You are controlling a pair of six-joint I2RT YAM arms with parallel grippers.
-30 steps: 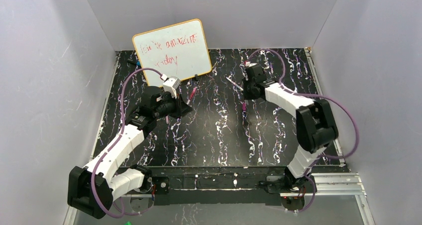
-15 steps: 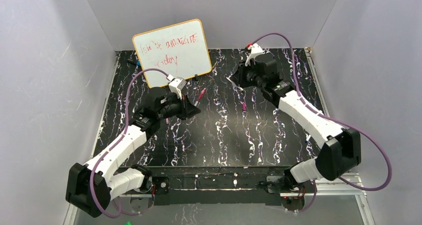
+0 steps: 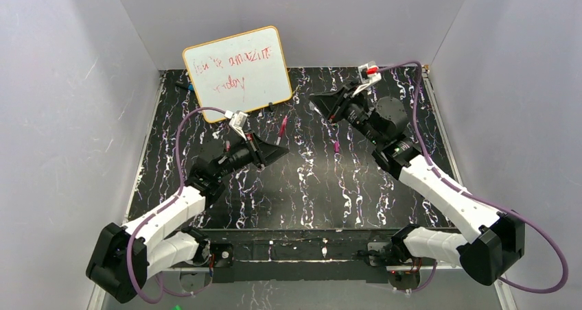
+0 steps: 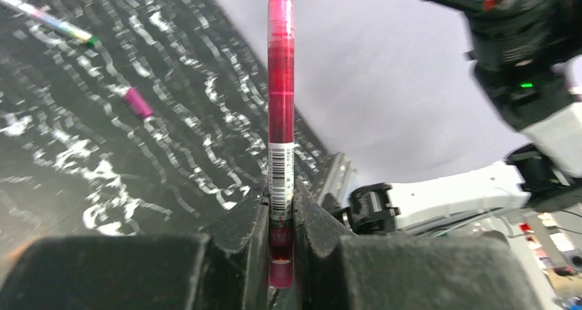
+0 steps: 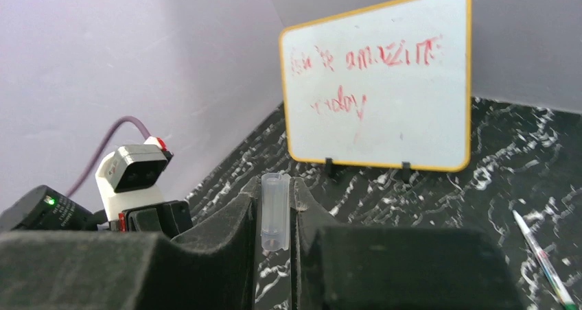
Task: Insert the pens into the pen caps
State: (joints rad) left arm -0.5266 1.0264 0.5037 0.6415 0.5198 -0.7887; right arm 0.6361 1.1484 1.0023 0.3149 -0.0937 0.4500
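From above: pinches pink-red pen (image 3: 283, 126) by its tail in left gripper (image 3: 280, 145), shaft jutting to 1 o'clock, probably to leave the writing end free for capping. Turns right gripper (image 3: 314, 104) toward 9 o'clock, facing that pen; cannot tell its contents here. Leaves loose cap (image 3: 335, 146) flat on the table (image 3: 309, 186), at 5 o'clock of the right gripper and apart from both.

Left wrist: shows jaws closed tight on the pen's lower barrel, pen standing at 12 o'clock, nub end uppermost. Puts the loose cap at 10 o'clock and a second pen (image 4: 41, 18) farther out the same way, both lying on the table.

Right wrist: clamps pale cap (image 5: 274, 212) between narrow jaws, open mouth up at 12 o'clock, seemingly offered to receive the pen. Places whiteboard (image 5: 377, 84) at 1 o'clock
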